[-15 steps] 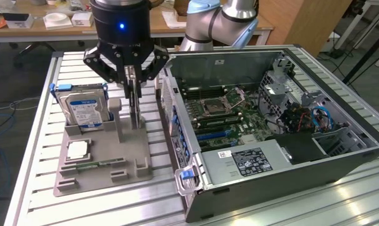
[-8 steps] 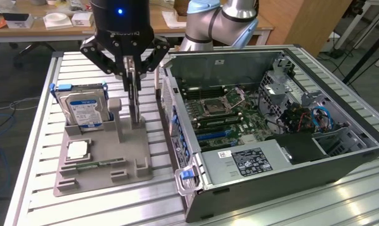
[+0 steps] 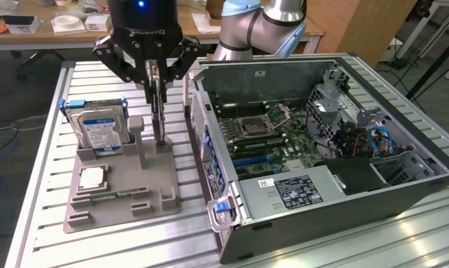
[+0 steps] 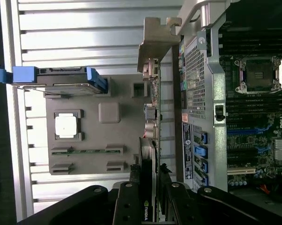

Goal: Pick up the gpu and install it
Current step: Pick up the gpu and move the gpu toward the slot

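exterior view: a slatted metal table [image 3: 46, 139] fills the scene. on the far side of it stand wooden desks [image 3: 61, 33] with small boxes on them, and cables [image 3: 8, 125] trail over the floor at the exterior view's left. a grey tray [image 3: 120, 215] lies on the table's left half. just beside it on the right lies an open pc case [image 3: 336, 220] with its motherboard [image 3: 269, 134] facing up. on the tray, a hard drive [image 3: 98, 131] with a blue-white label stands in its blue caddy at the far left. a cpu [image 3: 92, 177] lies flat nearer the camera, and a narrow memory stick [image 3: 113, 195] lies nearer still. the arm [image 3: 262, 28] reaches in from the far side, its gripper over the tray.

the gpu [image 3: 160, 111] stands upright on edge at the tray's far right, close to the case's wall. its lower edge is at the tray's slot, and whether it has been lifted clear cannot be told. from here it looks like a thin dark slab.

in the wrist view the gpu [image 4: 148, 154] is also edge-on. it shows a green board edge against a black cooler, a small green logo close to the fingers, and a silver bracket [image 4: 155, 42] with ports at the end away from them.

the black gripper [image 3: 157, 84] comes down from above. its fingers are closed on the card's upper edge, one on each face, as the wrist view shows [image 4: 148, 199].
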Robot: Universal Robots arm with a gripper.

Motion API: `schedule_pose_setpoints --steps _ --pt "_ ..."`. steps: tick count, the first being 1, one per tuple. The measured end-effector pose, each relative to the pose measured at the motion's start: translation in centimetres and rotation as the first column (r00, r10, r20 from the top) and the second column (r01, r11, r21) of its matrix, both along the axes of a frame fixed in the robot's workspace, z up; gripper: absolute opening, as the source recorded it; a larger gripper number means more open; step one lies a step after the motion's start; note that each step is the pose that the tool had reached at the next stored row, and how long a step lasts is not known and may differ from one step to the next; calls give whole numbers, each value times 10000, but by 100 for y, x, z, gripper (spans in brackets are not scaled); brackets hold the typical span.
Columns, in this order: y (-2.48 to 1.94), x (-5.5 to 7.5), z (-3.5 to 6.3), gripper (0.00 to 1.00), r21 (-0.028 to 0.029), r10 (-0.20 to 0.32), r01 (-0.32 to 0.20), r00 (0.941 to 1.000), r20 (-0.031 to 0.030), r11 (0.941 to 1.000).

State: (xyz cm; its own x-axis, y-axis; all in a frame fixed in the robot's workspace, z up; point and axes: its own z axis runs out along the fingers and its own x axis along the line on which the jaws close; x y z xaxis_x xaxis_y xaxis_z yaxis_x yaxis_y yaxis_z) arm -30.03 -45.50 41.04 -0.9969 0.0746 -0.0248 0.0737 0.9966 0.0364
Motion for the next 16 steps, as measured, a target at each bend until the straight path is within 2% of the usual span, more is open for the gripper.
schedule_pose_setpoints --steps 12,16 --pt "0 -1 1 26 -1 -1 1 10000 -1 10000" --pt "0 -1 61 26 -3 -1 1 10000 -2 10000"
